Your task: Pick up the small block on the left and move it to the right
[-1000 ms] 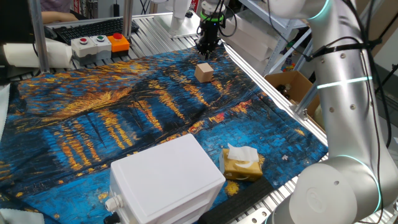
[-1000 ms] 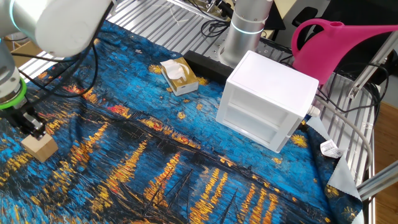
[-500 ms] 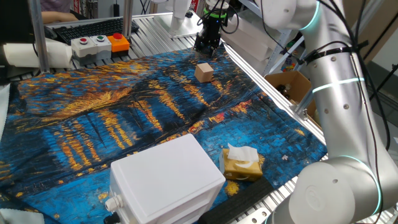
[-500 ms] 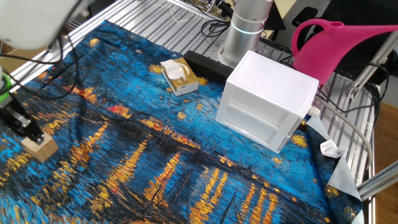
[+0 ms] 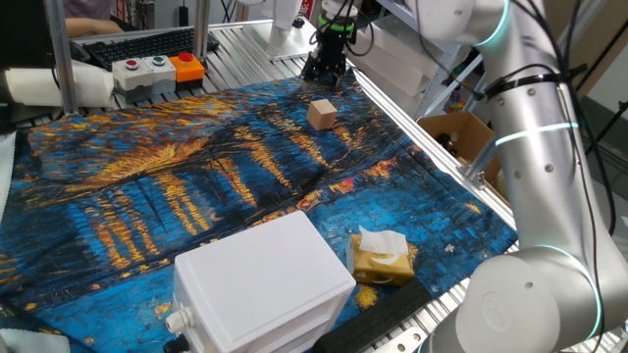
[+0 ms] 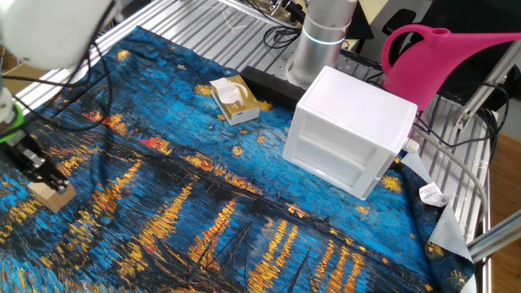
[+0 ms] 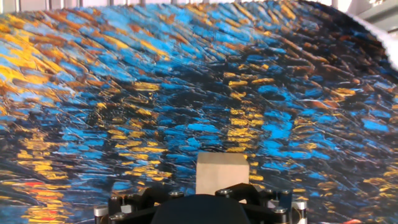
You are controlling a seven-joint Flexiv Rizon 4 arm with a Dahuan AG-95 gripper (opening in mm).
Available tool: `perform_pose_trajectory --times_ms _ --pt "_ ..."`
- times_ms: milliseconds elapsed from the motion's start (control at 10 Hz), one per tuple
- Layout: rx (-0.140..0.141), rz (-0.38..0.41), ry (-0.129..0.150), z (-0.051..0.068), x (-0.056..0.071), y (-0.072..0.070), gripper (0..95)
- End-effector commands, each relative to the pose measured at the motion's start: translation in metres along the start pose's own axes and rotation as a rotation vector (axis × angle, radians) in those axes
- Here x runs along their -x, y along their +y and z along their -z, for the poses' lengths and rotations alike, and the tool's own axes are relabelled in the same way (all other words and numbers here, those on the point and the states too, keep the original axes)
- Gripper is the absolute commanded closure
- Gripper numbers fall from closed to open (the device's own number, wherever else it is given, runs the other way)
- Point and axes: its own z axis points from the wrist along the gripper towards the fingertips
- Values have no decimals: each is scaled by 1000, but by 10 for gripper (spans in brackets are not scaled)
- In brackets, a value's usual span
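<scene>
The gripper (image 5: 325, 71) is still above the block (image 5: 322, 114) and its jaws now stand spread wide, holding nothing. The block rests on the cloth (image 5: 177, 186), just below the gripper. Treat this as getting ready to grasp: nothing has been placed.

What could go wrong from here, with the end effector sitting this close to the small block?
1. The end effector is open over the small block; descending without centring could nudge the cube across the cloth.
2. The cloth is wrinkled, so the block might tip or slide when touched.
3. The block lies near the cloth's edge, so a push might send it onto the metal slats.
</scene>
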Motion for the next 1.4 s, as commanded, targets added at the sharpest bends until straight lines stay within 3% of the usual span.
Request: perform_pose_trajectory --times_ms 100,1100,1400 --pt "6 2 12 -1 5 -1 0" --pt "-6 20 15 -20 5 -3 0" --pt "-6 22 15 -31 6 -3 0"
